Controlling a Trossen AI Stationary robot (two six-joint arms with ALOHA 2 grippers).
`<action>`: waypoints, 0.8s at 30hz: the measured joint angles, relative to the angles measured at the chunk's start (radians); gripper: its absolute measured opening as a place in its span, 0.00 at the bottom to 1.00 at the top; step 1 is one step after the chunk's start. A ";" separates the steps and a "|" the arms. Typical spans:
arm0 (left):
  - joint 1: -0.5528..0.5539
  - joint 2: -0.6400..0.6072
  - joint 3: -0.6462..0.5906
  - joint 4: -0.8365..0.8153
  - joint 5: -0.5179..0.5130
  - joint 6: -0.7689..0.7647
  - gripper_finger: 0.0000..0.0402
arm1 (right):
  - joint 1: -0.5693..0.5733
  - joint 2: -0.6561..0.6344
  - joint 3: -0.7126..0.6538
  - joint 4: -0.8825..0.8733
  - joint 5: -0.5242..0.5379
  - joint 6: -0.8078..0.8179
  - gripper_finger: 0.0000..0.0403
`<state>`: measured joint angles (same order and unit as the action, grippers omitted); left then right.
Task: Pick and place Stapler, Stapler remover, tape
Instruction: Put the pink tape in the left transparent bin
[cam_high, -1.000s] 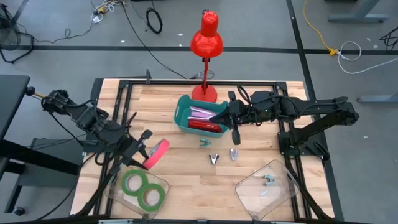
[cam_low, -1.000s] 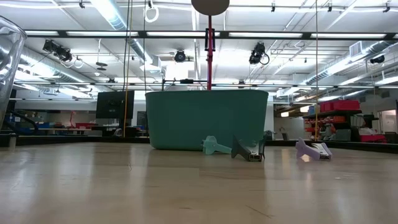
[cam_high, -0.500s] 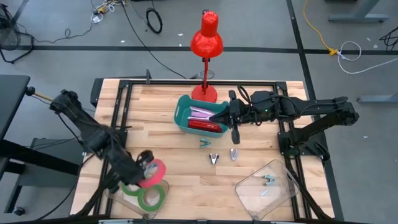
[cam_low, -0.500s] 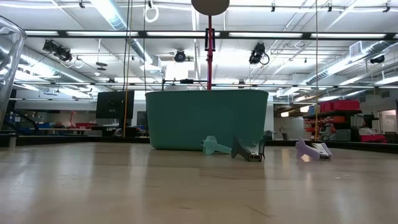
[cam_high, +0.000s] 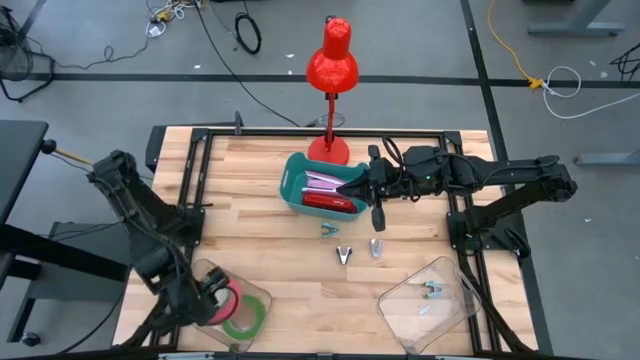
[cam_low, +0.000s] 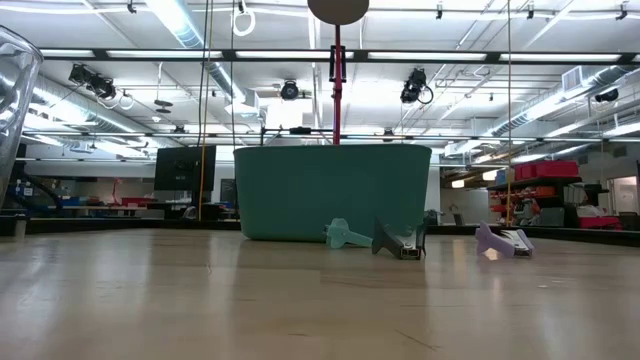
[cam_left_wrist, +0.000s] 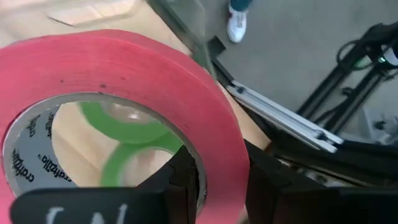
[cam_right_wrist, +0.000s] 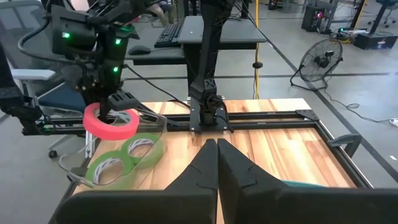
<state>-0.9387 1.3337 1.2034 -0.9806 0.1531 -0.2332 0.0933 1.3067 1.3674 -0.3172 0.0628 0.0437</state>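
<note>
Item: red-pink tape roll, pinched through its rim by your left gripper, held above the clear tray so it joins 2 green rolls. Right gripper pressed together, waiting over the teal bin.

We read only "craftzilla", printed repeatedly in black on the pale cardboard core of the red-pink ring-shaped tape roll.
</note>
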 joint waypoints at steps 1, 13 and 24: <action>-0.013 0.006 0.000 0.000 0.002 -0.018 0.22 | 0.000 0.000 0.000 0.000 0.000 0.000 0.00; -0.104 0.101 0.000 -0.052 0.043 -0.102 0.23 | 0.000 0.000 0.000 0.000 0.000 0.000 0.00; -0.105 0.185 0.000 -0.144 0.049 -0.043 0.24 | 0.000 0.000 0.000 0.000 0.000 0.001 0.00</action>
<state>-1.0434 1.5190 1.2034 -1.1242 0.2020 -0.2765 0.0933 1.3067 1.3674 -0.3169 0.0628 0.0451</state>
